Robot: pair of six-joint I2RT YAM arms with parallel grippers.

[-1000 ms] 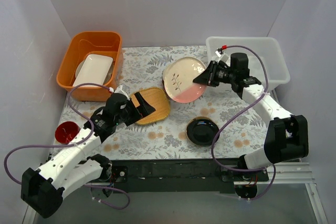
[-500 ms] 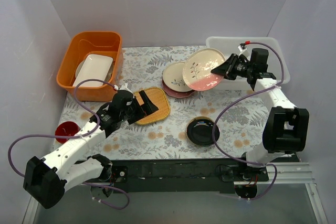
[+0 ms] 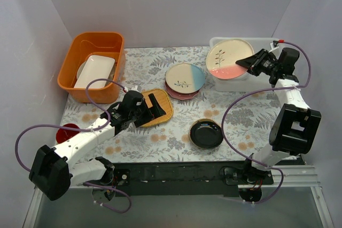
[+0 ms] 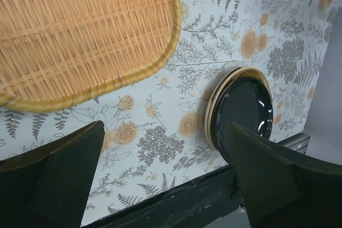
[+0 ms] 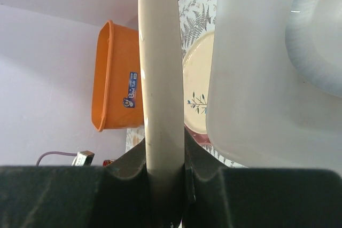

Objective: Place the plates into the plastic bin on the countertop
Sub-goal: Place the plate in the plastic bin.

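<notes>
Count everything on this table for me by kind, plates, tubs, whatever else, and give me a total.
Round plates: at least 6 (cream-and-pink plate in the right end effector, cream-and-blue plate, pink plate under it, black plate, pale plate in the orange tub, pale plate inside the plastic bin)
Tubs: 2 (that bin, orange tub)
Woven tray: 1
White rectangular dish: 1
Red disc: 1
Total: at least 11

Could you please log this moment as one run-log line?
right tool: shut on cream-and-pink plate, over plastic bin | left tool: open, by woven mat | black plate: on countertop
</notes>
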